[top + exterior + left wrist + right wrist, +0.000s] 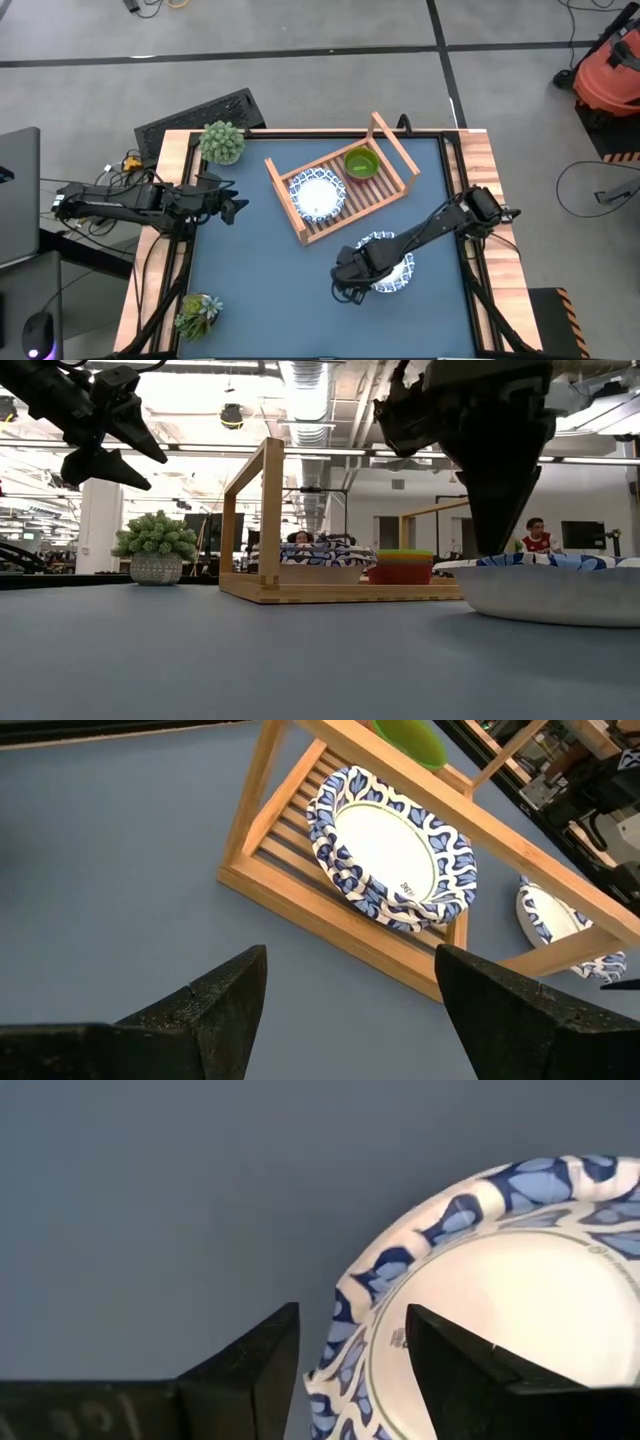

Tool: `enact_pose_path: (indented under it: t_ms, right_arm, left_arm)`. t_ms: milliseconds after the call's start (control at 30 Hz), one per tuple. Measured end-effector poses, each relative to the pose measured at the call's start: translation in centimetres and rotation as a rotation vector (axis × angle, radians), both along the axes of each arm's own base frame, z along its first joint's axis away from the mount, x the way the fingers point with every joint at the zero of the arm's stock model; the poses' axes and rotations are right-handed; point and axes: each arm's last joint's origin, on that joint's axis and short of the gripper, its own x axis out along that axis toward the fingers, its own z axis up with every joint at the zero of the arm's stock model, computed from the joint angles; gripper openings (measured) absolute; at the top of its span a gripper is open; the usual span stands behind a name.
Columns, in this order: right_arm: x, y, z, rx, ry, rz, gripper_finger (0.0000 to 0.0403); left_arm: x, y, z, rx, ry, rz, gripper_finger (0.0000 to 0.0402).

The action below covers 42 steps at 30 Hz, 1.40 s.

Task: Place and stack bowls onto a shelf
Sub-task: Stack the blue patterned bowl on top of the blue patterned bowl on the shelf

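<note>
The step in hand is judged to be the pick-up of the second wide shallow white bowl with a blue patterned rim (392, 268), which lies on the blue-grey table top (260, 290) at about four o'clock from the table's centre, apart from the rack.

The right gripper (345, 1350) is positioned over the left edge of this bowl. Its fingers are seen spread a little, one outside the rim and one over the inner face, so that the rim stands between them; contact is not confirmed, and nothing is yet pinched. The next move is judged to call for a closing on the rim, a lift, and a carry toward twelve o'clock.

Farther off, at about one o'clock from centre, the light wooden slatted shelf (386, 191) is set askew. A matching white bowl with a blue rim (317, 195) rests on its slats, with a small round green bowl (361, 164) beside it, apparently seated in a red-pink one.

The left gripper (345, 1010) is held at nine o'clock, fingers spread wide and empty.
</note>
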Motion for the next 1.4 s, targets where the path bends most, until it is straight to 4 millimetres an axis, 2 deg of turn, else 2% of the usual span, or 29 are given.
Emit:
enact_pose_path:
  t_ms: [233, 333, 433, 600, 800, 1000, 1133, 1300, 1400]
  right_arm:
    - [-0.2, 0.0, -0.9, 0.004, 0.001, -0.004, 0.019]
    - [-0.2, 0.0, -0.9, 0.016, 0.003, -0.005, 0.0167]
    - [-0.3, 0.0, -0.9, 0.022, 0.012, -0.004, 0.0122]
    - [-0.3, 0.0, -0.9, 0.031, 0.016, -0.01, 0.0024]
    - [-0.5, -0.1, 0.4, 0.045, 0.013, -0.003, 0.0019]
    - [-0.9, -0.4, 4.7, 0.077, -0.031, 0.109, 0.0016]
    - [-1.8, -1.5, 8.9, 0.102, -0.119, 0.168, 0.0016]
    - [-3.5, -4.0, 15.1, 0.127, -0.356, 0.191, 0.0016]
    - [-4.4, -5.8, 18.2, 0.076, -0.517, 0.184, 0.0016]
  left_arm:
    - [0.0, 0.0, 0.0, -0.003, -0.001, 0.003, 0.0274]
    - [0.0, 0.0, 0.0, -0.001, -0.001, 0.003, 0.0274]
    - [0.0, 0.0, 0.0, 0.004, -0.002, 0.012, 0.0274]
    - [0.0, 0.0, 0.0, -0.002, -0.005, 0.018, 0.0274]
    - [0.0, 0.0, 0.0, -0.009, -0.009, 0.019, 0.0274]
    - [0.0, 0.0, 0.0, -0.01, -0.01, 0.019, 0.0274]
    - [0.0, 0.0, 0.0, -0.014, -0.009, 0.008, 0.0274]
    - [0.0, 0.0, 0.0, -0.017, -0.008, 0.003, 0.0274]
    - [0.0, 0.0, 0.0, -0.018, -0.008, 0.004, 0.0274]
